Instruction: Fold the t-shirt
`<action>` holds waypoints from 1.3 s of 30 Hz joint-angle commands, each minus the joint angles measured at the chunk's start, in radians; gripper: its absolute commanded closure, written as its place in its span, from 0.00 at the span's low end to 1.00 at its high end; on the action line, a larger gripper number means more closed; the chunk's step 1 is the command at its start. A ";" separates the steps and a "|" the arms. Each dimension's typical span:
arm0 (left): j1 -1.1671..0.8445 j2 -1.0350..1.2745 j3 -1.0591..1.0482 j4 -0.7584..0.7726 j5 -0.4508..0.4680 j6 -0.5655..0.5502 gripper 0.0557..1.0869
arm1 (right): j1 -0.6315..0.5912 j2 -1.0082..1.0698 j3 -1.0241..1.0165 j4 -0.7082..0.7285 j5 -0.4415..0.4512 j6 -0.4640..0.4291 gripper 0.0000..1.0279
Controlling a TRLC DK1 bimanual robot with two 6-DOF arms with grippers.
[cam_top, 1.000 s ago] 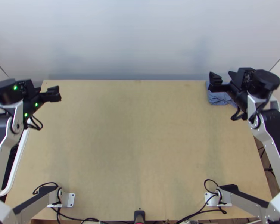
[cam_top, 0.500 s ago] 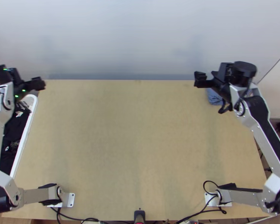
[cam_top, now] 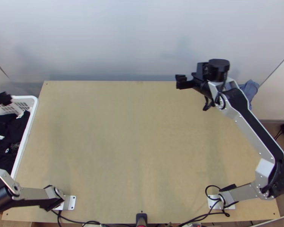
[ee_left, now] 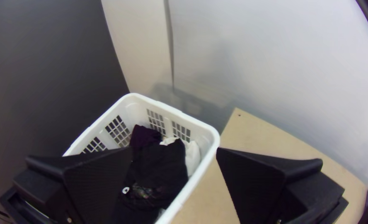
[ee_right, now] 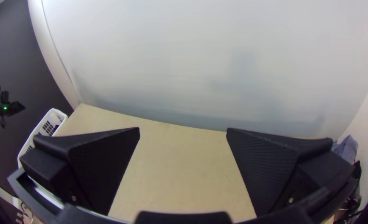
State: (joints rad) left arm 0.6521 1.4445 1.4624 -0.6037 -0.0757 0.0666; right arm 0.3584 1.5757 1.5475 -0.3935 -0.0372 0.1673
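left wrist view: left fingers (cam_top: pixel 5 98) wide apart, empty; right fingers (cam_top: pixel 184 84) likewise.

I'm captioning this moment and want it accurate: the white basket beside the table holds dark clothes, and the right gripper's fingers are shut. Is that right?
Not quite: the right gripper's fingers are open, set wide apart, as the right wrist view shows. The white basket beside the table does hold dark clothes.

We can read no text, label, brand, number or sign here, and the small white mark (ee_left: pixel 126 190) on the dark cloth (ee_left: pixel 163 161) in the basket (cam_top: pixel 25 138), seen beyond the left gripper (cam_top: pixel 5 98), is too small for us.
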 commanded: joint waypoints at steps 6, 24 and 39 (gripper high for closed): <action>0.254 0.240 0.027 0.051 0.027 0.098 0.05 | 0.065 0.040 0.046 -0.004 0.003 -0.032 0.05; 0.337 0.705 0.150 -0.016 0.048 0.101 0.05 | 0.197 -0.020 0.097 -0.077 0.003 -0.022 0.05; 0.354 0.990 0.380 -0.005 0.047 0.084 0.05 | 0.197 -0.062 0.068 -0.139 0.003 -0.018 0.05</action>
State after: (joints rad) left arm 1.0046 2.3238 1.7432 -0.6128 -0.0265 0.1505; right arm 0.5545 1.5269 1.6218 -0.5102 -0.0345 0.1490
